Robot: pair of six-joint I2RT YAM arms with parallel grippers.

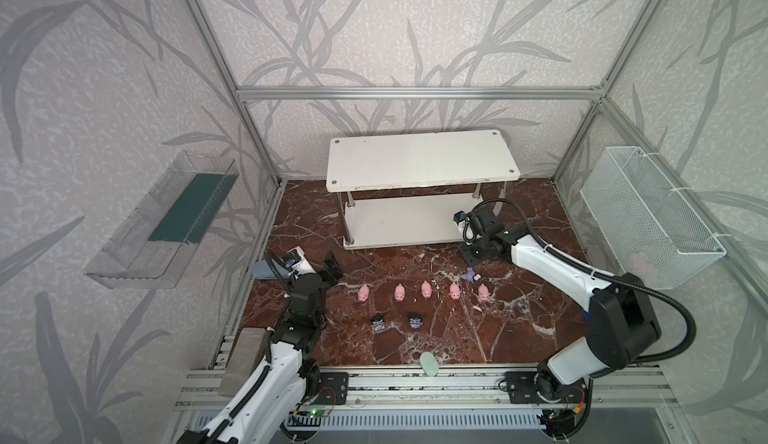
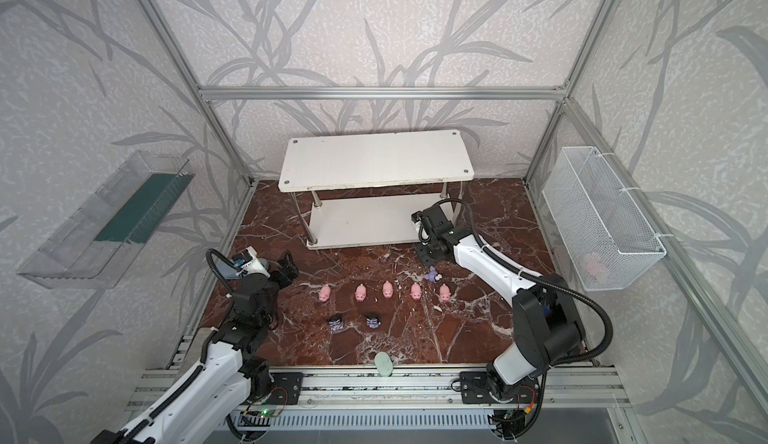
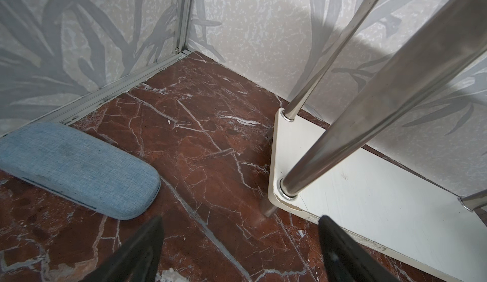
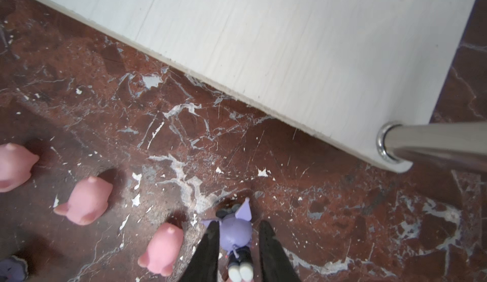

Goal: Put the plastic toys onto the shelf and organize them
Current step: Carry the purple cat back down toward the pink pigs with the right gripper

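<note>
Five pink pigs (image 1: 426, 289) stand in an even row across the middle of both top views. They are small, rounded and matte, with their tail nubs toward the shelf (image 1: 419, 163). Below the left half of the row, two dark figurines (image 1: 378, 321) with oversized heads stand side by side. A lilac figurine (image 4: 234, 230) lies flat on the floor (image 1: 519, 321), just above the gap between the two rightmost pigs. It has pointed ears, a smooth round head, a dark body and white feet.

In the right wrist view the black fingers of the right gripper (image 4: 238, 225) flank that figurine. The jaws are slightly apart and a strip of floor shows beside the head, so the figurine is not clamped.

The shelf stands at upper centre against the back wall. It has two white boards with rounded corners, faint grain and a scuffed front edge. Polished chrome posts (image 3: 382, 109) join the boards, and screw heads show at the top corners.

The left gripper (image 3: 241, 220) sits left of centre near the shelf's lower left corner. Its jaws are spread wide over the glossy red-brown, white-veined floor.

Beside the left gripper lies a grey-blue woven-fabric case (image 3: 79, 167), oblong with rounded ends. A pale green oval (image 1: 429, 364) rests at the lower edge of the floor. A white wire-mesh basket (image 1: 648, 222) hangs at the right of the frame and a clear plastic tray (image 1: 166, 217) at the left.
</note>
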